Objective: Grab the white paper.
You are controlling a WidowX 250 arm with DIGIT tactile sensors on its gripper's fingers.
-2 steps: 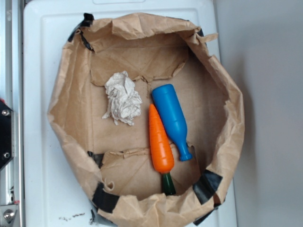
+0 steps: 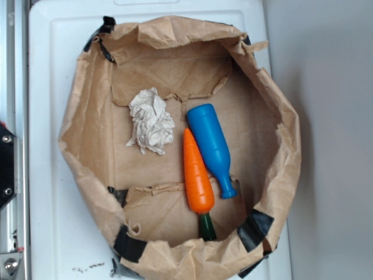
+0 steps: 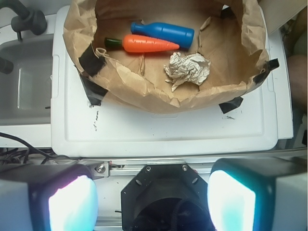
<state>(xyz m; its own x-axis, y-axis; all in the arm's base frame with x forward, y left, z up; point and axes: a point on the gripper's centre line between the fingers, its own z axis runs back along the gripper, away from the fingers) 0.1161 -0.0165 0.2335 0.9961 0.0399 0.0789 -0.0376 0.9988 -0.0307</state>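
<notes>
Exterior view: brown paper bag [image 2: 280, 175] on white surface [image 2: 52, 233]; inside it, blue bottle [image 2: 211, 146], orange carrot [image 2: 196, 173], white paper [image 2: 151, 122] just beside them. Wad likely light, soft, crushable; pinch across its middle. Pincer [image 3: 151, 199] spread wide, well short.

No visible change since before.
</notes>
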